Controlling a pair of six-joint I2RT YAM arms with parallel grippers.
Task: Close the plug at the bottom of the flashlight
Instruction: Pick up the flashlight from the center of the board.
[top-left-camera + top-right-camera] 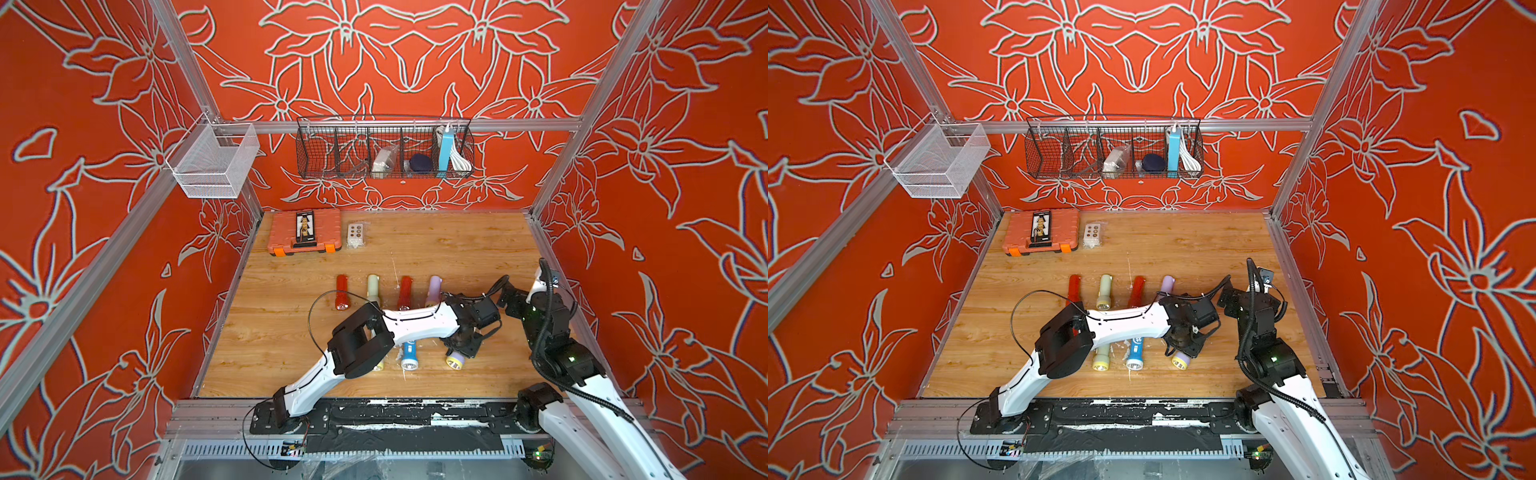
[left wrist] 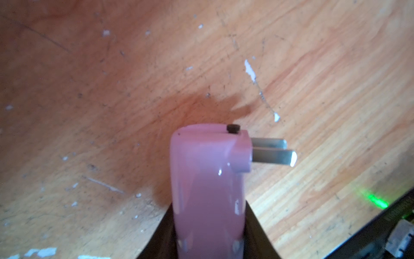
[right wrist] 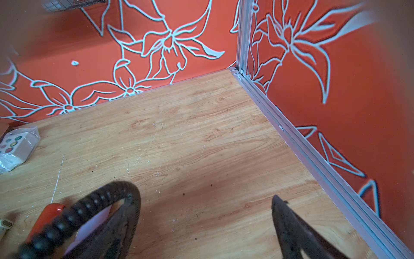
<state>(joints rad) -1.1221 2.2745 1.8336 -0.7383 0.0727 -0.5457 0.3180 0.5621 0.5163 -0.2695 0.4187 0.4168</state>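
Left tool (image 2: 208, 243) is clamped on the purple flashlight (image 2: 206, 179), at the right end of the near row on the worktop (image 2: 89, 89). Plug (image 2: 270, 152) stands folded out sideways. Right tool (image 3: 201, 231) hangs spread and empty to the right. Risk: the glossy body may twist in the clamp when the plug is pushed; an off-hinge push may bend it.

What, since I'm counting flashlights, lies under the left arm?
Three lens ends stick out: cream flashlight, blue flashlight, and purple flashlight in the left gripper. The arm covers their tails in both top views.
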